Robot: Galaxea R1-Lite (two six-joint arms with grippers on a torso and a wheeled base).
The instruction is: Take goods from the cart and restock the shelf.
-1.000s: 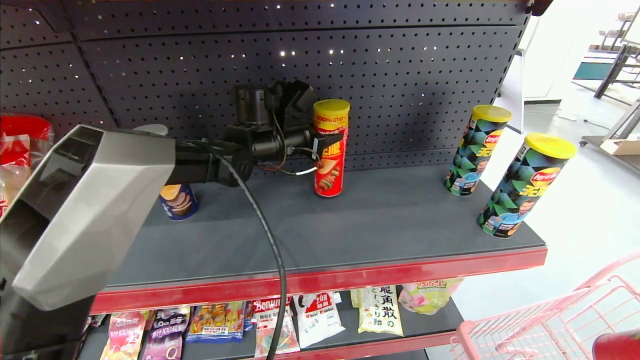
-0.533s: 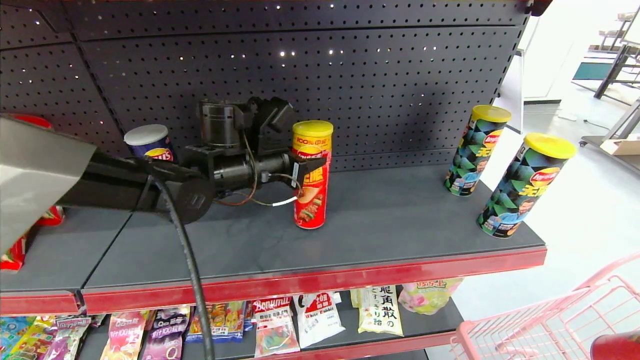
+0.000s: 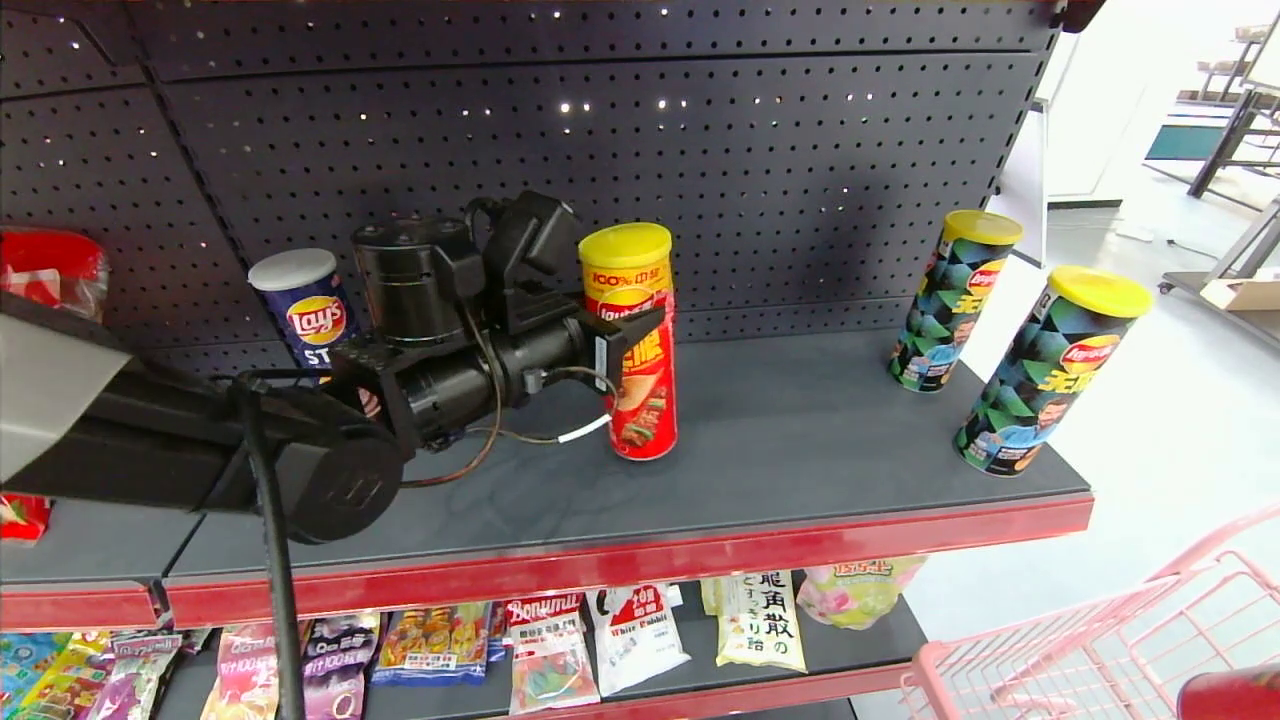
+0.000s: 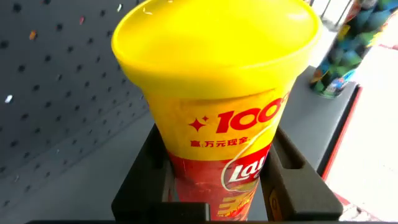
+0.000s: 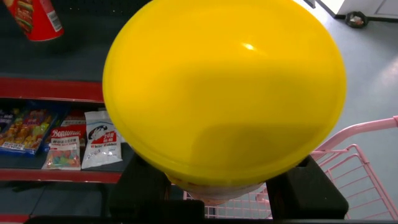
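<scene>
My left gripper [image 3: 628,345] is shut on a red chip can with a yellow lid [image 3: 640,330], slightly tilted over the middle of the dark shelf [image 3: 760,450]; its base is at or just above the surface. In the left wrist view the same red can [image 4: 217,81] sits between the left gripper's [image 4: 217,186] black fingers [image 4: 144,183]. In the right wrist view my right gripper [image 5: 227,193] is shut on another can with a yellow lid [image 5: 224,87], held over the pink cart [image 5: 367,162], with the red can [image 5: 37,15] far off.
A blue can [image 3: 305,305] stands behind my left arm by the pegboard. Two green-and-black cans [image 3: 955,300] [image 3: 1050,370] stand at the shelf's right end. Snack bags [image 3: 620,640] fill the lower shelf. The pink cart [image 3: 1100,640] is at the lower right.
My left arm has drawn the red can from near the pegboard toward the shelf's front and a little left. The arm has dropped lower, uncovering the blue can.
</scene>
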